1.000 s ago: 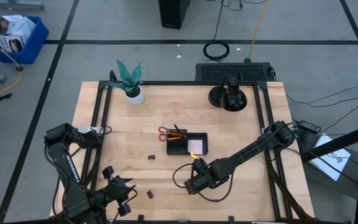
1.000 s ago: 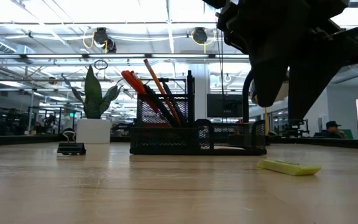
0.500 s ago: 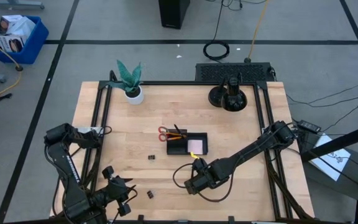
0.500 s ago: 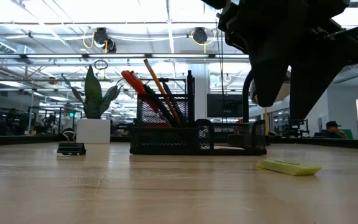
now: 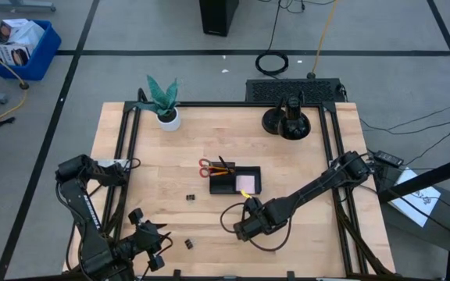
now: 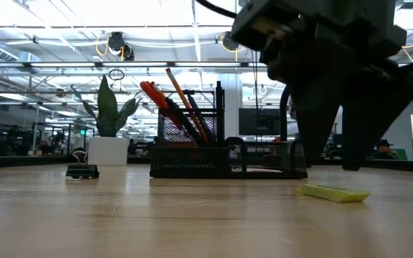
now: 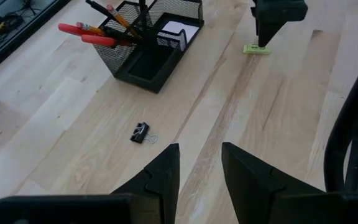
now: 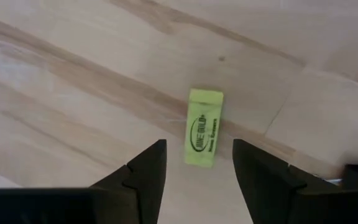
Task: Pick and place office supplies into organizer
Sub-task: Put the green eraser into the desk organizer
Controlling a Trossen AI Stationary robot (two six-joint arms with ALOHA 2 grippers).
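A small yellow-green eraser (image 8: 204,127) lies flat on the wooden table, on the near side of the black mesh organizer (image 5: 235,181). My right gripper (image 8: 197,168) hangs open just above it, pointing down, one finger on each side and both clear of it; the low view shows the eraser (image 6: 333,192) below the fingertips. The organizer holds red-handled scissors (image 5: 205,168), pens, pencils and a pink pad (image 5: 245,184). Three black binder clips (image 5: 191,199) (image 5: 187,243) lie on the table. My left gripper (image 7: 197,168) waits open at the near left.
A potted green plant (image 5: 162,101) stands at the far left and a round black stand base (image 5: 287,121) at the far right. A black rail frame (image 5: 123,156) borders the table. Bare wood lies between the organizer and the near edge.
My right gripper has come down toward the eraser and shifted slightly toward the table's far edge, so that its fingers now flank it from above. The eraser, the organizer and the clips have stayed where they were.
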